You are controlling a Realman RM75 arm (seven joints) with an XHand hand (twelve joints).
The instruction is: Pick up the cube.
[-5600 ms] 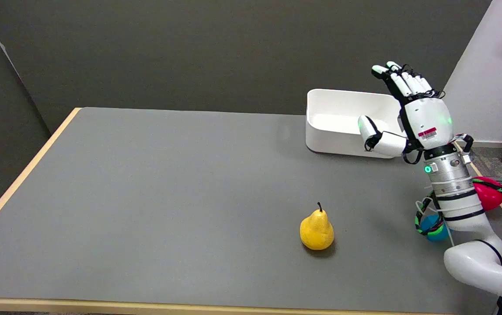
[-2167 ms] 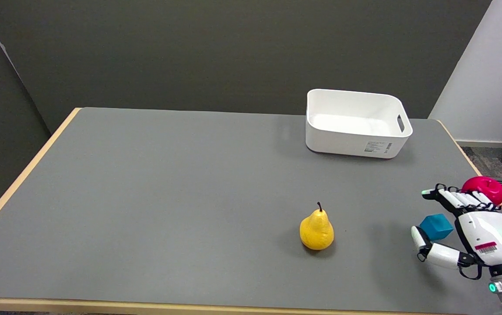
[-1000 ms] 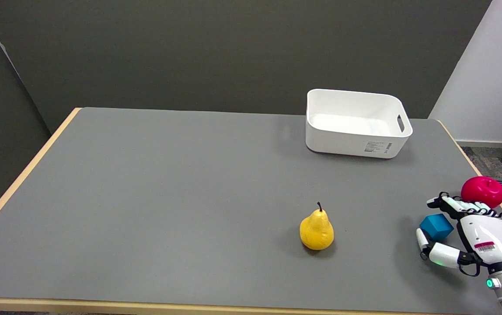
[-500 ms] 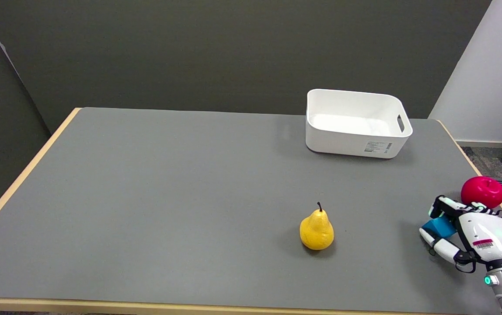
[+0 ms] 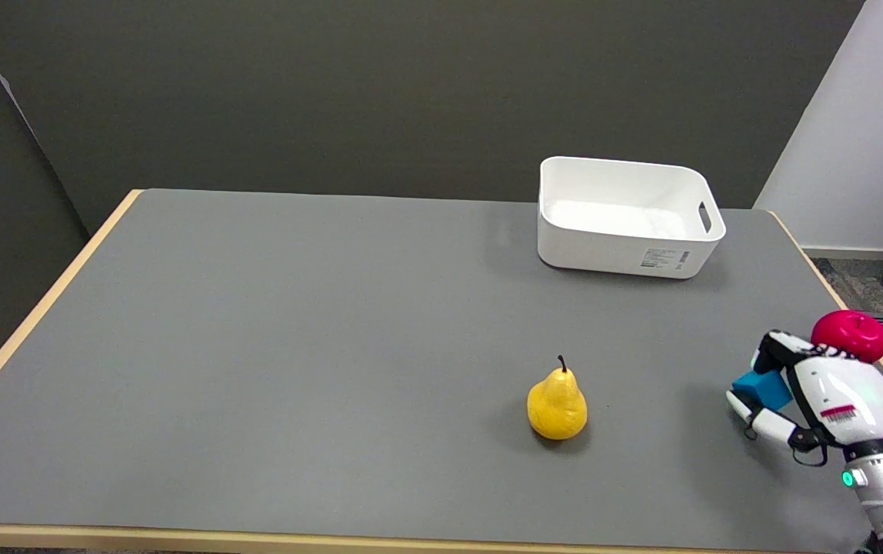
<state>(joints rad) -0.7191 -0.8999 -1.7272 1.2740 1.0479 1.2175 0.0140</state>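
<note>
The robot's right hand (image 5: 826,388), spread a second ago, has closed its fingers and thumb around the blue cube (image 5: 761,387) at the counter's (image 5: 334,323) near right corner, grasp apparently secured, lift pending

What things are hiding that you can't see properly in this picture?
- Blue cube, head view: the right hand wraps it, so only part of it shows, and whether it has left the table cannot be told.
- Red apple: its lower part sits behind the hand.
- Label on the white bin: too small to read.
- Right arm: cut off by the picture's lower right edge.
</note>
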